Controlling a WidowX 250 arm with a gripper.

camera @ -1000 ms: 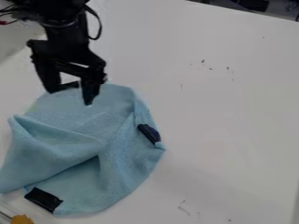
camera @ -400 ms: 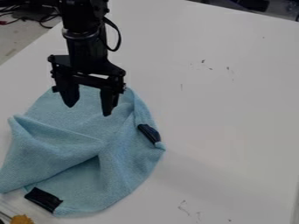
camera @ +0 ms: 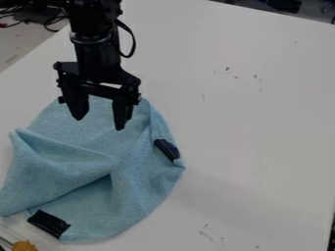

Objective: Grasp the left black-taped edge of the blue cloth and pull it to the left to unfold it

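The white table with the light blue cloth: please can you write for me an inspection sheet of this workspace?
Surface: white table, small dark marks.
Job's things: light blue cloth, creased and folded; one dark clip-like piece at its right edge, another at its bottom edge.
Clutter: small orange object, bottom-left corner, partly cut off.
Gripper: black two-finger gripper over the cloth's upper part, open, holding nothing; contact cannot be told.
Cables: black cable loop beside the arm; thin cables beyond the upper-left table edge.
Surroundings: grey floor, upper left; dark items, top right.
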